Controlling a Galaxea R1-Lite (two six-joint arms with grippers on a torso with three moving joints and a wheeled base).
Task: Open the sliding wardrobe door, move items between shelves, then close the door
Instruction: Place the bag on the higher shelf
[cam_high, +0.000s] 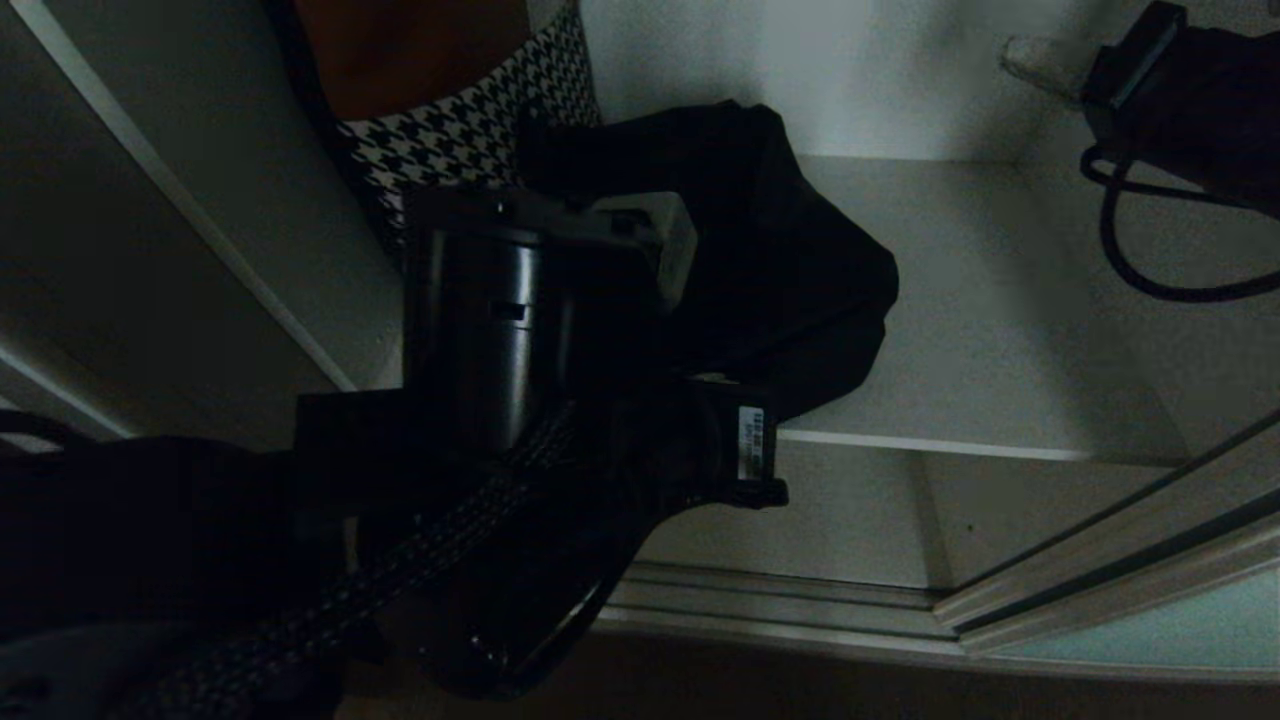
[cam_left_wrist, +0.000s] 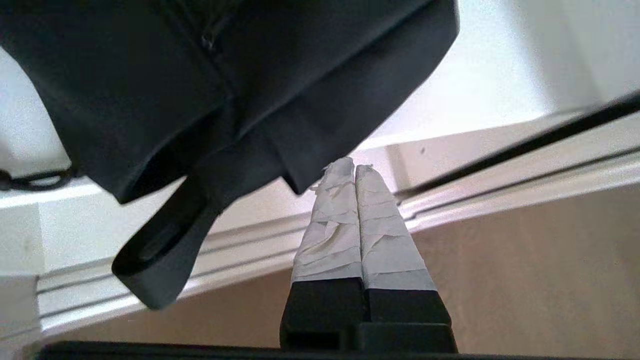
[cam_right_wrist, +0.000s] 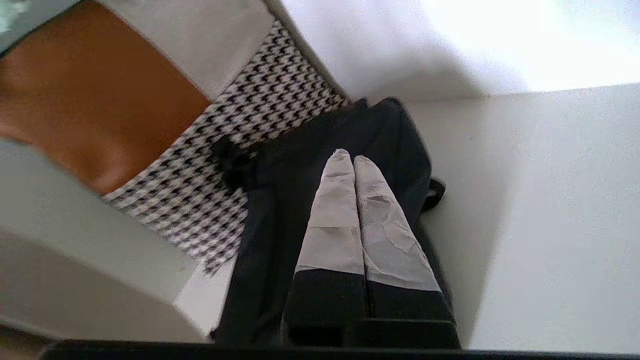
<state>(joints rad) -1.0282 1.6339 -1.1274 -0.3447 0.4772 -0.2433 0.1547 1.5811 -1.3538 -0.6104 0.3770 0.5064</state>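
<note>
Black bundle (cam_high: 780, 270) lying on the white shelf (cam_high: 1000, 330), at about nine o'clock of it, partly past the front edge, strap (cam_left_wrist: 160, 255) dangling below. Left gripper (cam_left_wrist: 348, 167) just under the overhanging cloth, jaws pressed together on nothing. Right gripper (cam_right_wrist: 346, 156) above the bundle, jaws likewise together (no fabric visibly pinched). Likely risk: slipping off the edge if nudged from below. Also possible: strap snagging in the door track (cam_high: 780, 590). Sliding door (cam_high: 1150, 620) at five o'clock, pushed aside.
</note>
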